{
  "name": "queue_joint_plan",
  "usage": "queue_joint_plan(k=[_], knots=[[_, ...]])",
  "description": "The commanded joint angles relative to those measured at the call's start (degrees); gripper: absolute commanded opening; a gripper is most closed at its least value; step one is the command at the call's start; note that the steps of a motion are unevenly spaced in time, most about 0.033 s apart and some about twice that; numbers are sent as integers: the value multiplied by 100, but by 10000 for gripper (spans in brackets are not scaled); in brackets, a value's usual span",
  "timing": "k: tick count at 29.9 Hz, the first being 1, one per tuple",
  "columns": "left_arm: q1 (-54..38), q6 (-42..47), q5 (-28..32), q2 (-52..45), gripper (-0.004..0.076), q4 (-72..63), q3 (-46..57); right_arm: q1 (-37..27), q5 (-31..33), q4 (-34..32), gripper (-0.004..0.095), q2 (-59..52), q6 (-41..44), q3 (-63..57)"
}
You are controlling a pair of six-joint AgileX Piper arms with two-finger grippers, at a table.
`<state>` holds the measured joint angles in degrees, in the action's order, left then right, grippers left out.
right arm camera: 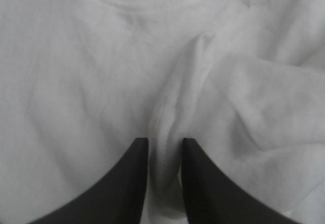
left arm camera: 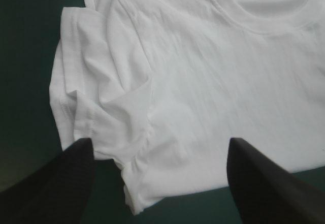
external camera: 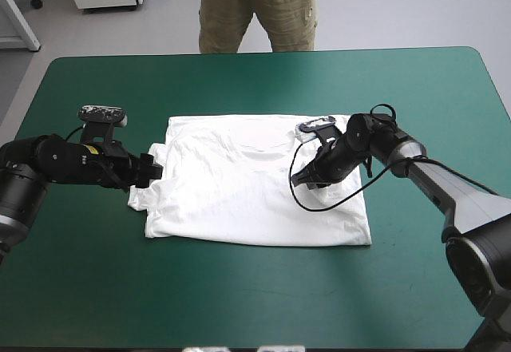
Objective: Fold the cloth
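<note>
White T-shirt (external camera: 247, 200) spread flat at centre of teal-green table cover (external camera: 239, 296), collar (left arm camera: 238, 23) toward far edge. Left gripper (left arm camera: 160, 141) at shirt's left edge, black fingers spread wide, rumpled left sleeve (left arm camera: 96, 112) just ahead between them. Right gripper (right arm camera: 165, 140) over shirt's right half, fingers nearly together, opening to let go of raised fabric ridge (right arm camera: 175, 102).

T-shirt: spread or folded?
Spread: the T-shirt lies flat, collar and one sleeve showing; the right gripper is letting go of a ridge of it.
</note>
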<state>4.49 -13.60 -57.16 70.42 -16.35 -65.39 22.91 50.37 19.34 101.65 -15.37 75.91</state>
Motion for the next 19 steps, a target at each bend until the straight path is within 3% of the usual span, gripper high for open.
queue_joint_plan(k=[1,7,12,19], knots=[[0,1,159,-155,528,-54,-195,2,-102,25,436,-220,-12,196],[0,179,89,-155,528,549,-148,2,-196,-420,463,-947,245,206],[0,1048,341,-155,528,1510,202,2,36,-1136,463,-1956,632,206],[-131,1986,1329,316,528,1917,403,2,796,-830,463,-2893,648,138]])
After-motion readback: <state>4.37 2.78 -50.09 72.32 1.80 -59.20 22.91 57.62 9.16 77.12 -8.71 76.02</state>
